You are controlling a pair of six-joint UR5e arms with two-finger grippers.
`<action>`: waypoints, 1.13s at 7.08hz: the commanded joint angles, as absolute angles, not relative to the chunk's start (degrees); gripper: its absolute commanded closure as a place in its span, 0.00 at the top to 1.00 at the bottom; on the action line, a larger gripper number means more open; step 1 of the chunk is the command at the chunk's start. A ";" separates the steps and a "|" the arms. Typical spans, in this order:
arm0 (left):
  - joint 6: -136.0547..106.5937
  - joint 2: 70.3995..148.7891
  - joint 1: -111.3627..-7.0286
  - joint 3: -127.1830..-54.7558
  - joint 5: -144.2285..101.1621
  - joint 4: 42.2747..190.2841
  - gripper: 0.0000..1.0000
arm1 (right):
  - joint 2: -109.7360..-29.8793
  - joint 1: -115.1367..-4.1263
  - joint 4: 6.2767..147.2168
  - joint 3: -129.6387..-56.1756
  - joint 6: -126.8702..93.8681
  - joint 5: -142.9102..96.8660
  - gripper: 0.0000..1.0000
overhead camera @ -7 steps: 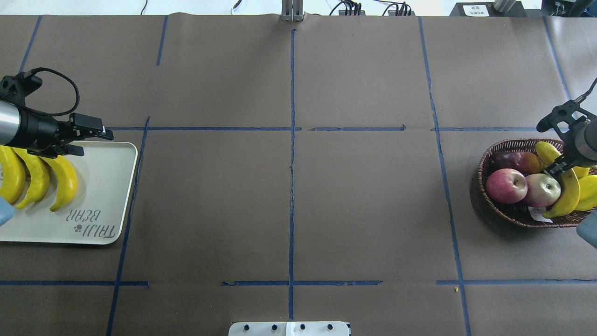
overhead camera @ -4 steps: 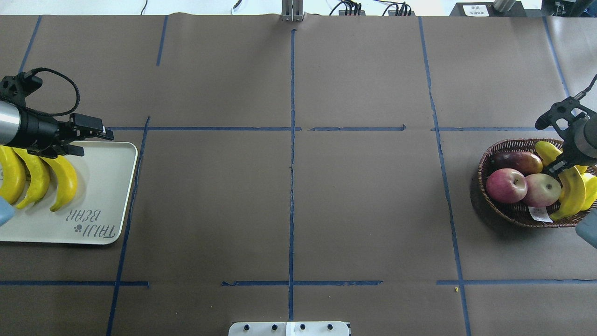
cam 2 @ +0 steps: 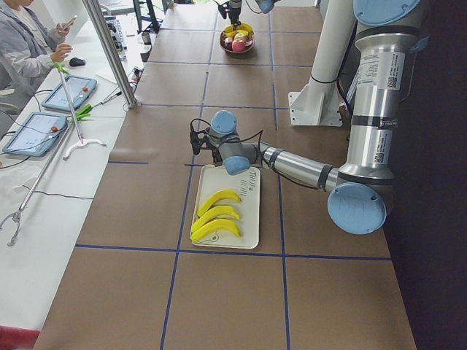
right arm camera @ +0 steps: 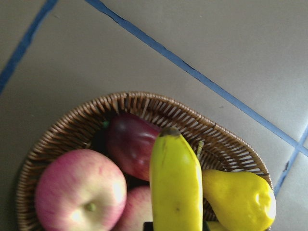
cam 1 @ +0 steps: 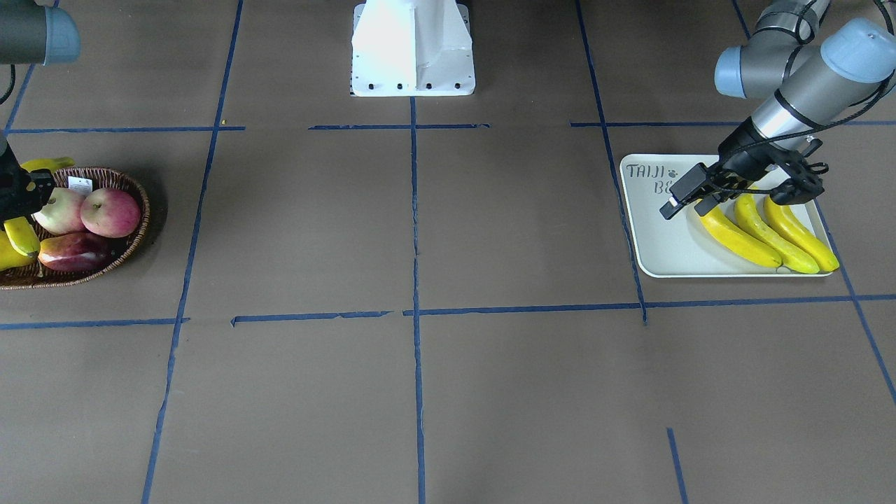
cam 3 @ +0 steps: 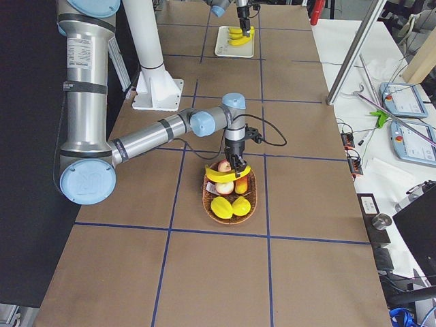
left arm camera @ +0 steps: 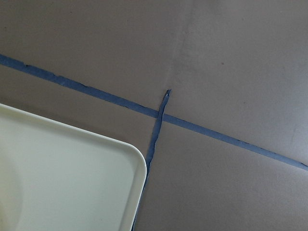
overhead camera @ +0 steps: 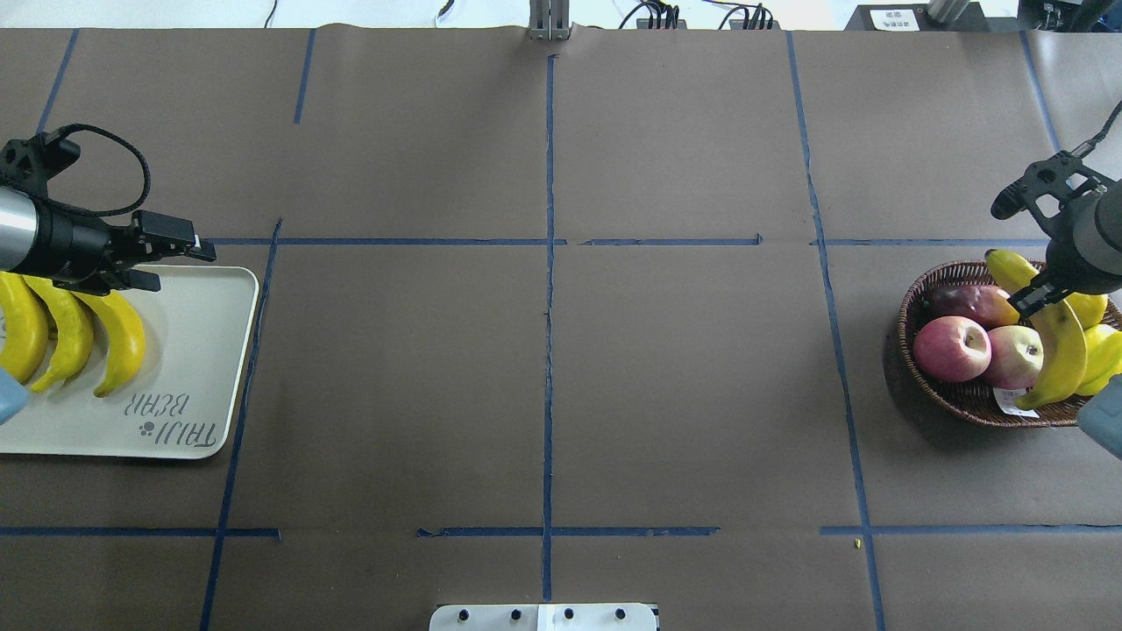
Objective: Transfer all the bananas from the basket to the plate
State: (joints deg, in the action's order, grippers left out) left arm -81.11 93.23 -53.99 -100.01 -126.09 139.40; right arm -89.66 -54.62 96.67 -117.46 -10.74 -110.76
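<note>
right fingers (overhead camera: 1024,303) clamp one banana (overhead camera: 1062,350) over basket (overhead camera: 960,396)

A wide stretch of table (overhead camera: 543,386) lies open between the plate (overhead camera: 206,350) and the basket (overhead camera: 955,399), crossed only by flat blue tape (overhead camera: 550,263). The robot's base (cam 1: 413,49) stands at the table's near edge, midway along. On the plate, three bananas (overhead camera: 74,337) fill the outer half. The half toward mid-table is bare, with the left gripper (overhead camera: 184,272) hanging spread over its far corner. The basket is crowded with two apples (overhead camera: 951,348), a dark fruit (overhead camera: 969,302) and pears (overhead camera: 1100,359). The fourth banana (overhead camera: 1061,350) is pinched in the right gripper (overhead camera: 1033,298) above them.
</note>
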 commanded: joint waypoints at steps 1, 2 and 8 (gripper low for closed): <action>-81.21 96.74 -53.53 -100.46 -126.21 139.39 1.00 | -82.04 -54.41 98.09 -117.95 -17.79 -117.22 0.02; -81.21 99.46 -52.66 -100.11 -126.30 139.39 1.00 | -78.26 -53.71 98.00 -117.34 -21.93 -119.68 0.03; -81.65 114.42 -46.06 -100.28 -126.21 141.06 1.00 | -62.31 -43.52 81.57 -108.67 -38.39 -122.34 0.02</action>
